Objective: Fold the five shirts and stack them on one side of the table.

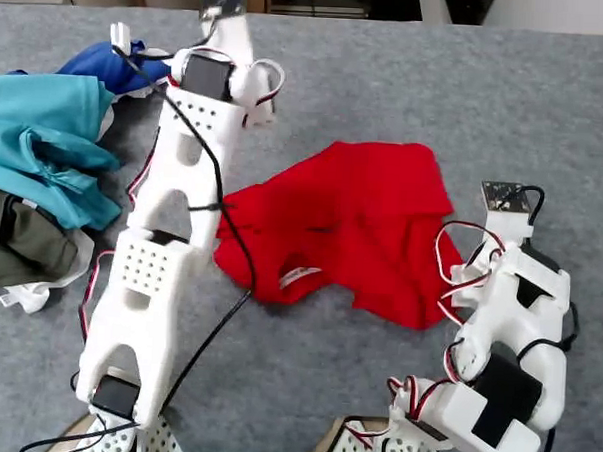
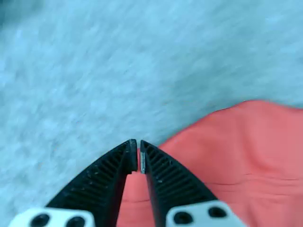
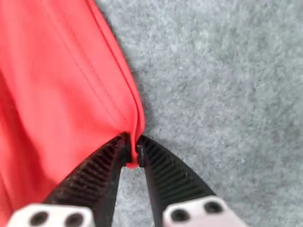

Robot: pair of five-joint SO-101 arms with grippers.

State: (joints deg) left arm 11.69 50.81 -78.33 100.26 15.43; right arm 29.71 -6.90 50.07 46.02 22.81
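Observation:
A red shirt (image 1: 352, 223) lies crumpled and spread out in the middle of the grey table (image 1: 408, 81). In the right wrist view my right gripper (image 3: 132, 152) is shut on the hem of the red shirt (image 3: 57, 85), with a bit of red fabric pinched between its tips. The right arm (image 1: 509, 285) stands at the shirt's right edge. My left gripper (image 2: 138, 152) is shut with nothing in it, held above the table where the red shirt (image 2: 236, 156) ends. The left arm (image 1: 179, 171) stretches up along the shirt's left side.
A heap of other shirts lies at the table's left: a teal one (image 1: 45, 140), a blue one (image 1: 108, 65) behind it, a dark olive one (image 1: 15, 244) in front, and a white piece (image 1: 28, 294). Bare table lies to the right and at the back.

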